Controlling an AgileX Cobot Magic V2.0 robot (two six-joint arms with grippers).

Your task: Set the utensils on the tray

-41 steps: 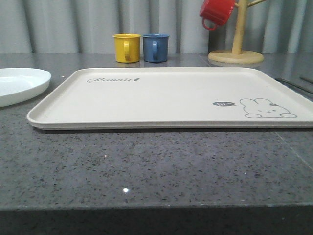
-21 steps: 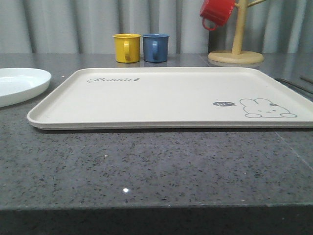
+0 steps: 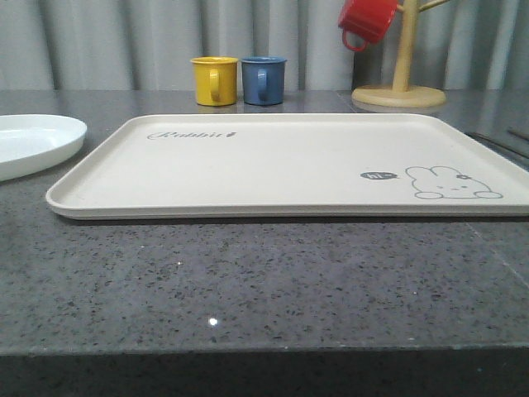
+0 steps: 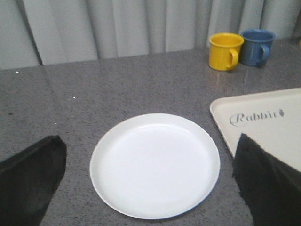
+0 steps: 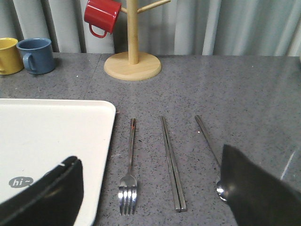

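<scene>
Nothing on the tray (image 3: 281,165) yet: bare cream face, rabbit print at one corner, "Rabbit" lettering at the other, lying flat on the speckled grey surface (image 3: 248,281). Task judged as not begun.

Seen from the right wrist: fork (image 5: 130,169), chopsticks (image 5: 171,162) and spoon (image 5: 209,148) laid side by side on the surface, just off the tray's right edge, handles pointing away toward the wooden mug stand (image 5: 133,63). Fork nearest the rim, chopsticks in the middle as a touching pair, spoon furthest out, its bowl partly hidden behind one dark finger. Spaced apart, probably so each can be pinched singly without nudging a neighbour.

Right pincer (image 5: 150,197) hanging above the cutlery with fingers spread wide and nothing between them, roughly over the fork and chopsticks; likely poised for a first pick, the fork being the shortest carry to the tray.

Left pincer (image 4: 150,181) likewise splayed and empty, hovering over the round white plate (image 4: 155,165) beside the tray's left edge, well away from the utensils.

Yellow mug (image 3: 214,80) and blue mug (image 3: 263,79) standing behind the tray, red mug (image 3: 365,21) hung on the stand; none in the way.
</scene>
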